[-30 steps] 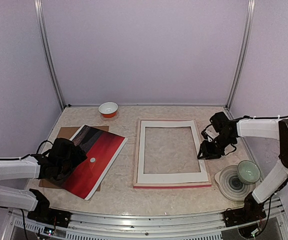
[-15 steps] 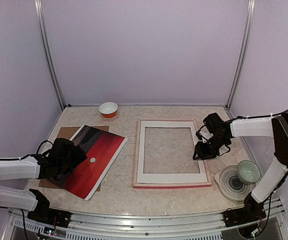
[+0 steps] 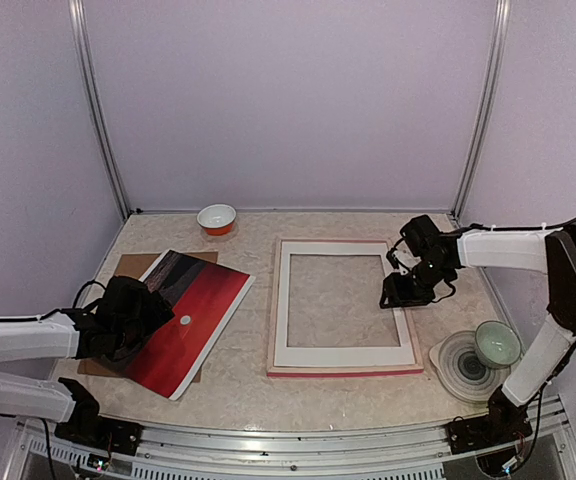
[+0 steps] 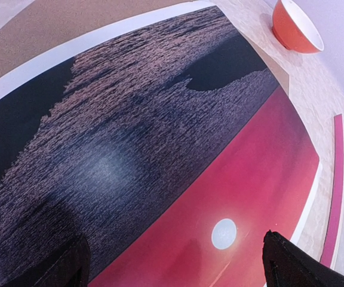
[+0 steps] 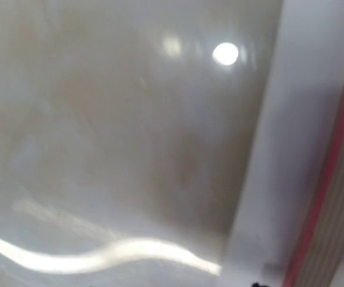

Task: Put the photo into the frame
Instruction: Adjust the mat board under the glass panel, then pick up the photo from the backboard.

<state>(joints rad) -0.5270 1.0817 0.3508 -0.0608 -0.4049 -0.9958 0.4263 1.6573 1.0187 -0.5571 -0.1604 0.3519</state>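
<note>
On the table (image 3: 238,385) at eight o'clock the photo (image 3: 206,308) looked thin and bendy, best pinched at an edge; the left gripper (image 4: 175,266) hung wide open and empty, the right gripper (image 3: 405,290) was open and empty too, though how far open I could not judge.

Glossy paper photo (image 4: 160,149), matt white mat (image 3: 343,355), shiny glazed bowl (image 4: 295,27) (orange outside)

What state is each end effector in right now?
Left end effector: open, holding nothing, over the large rectangular red sunset print.
Right end effector: open, holding nothing; how far open cannot be told.
</note>
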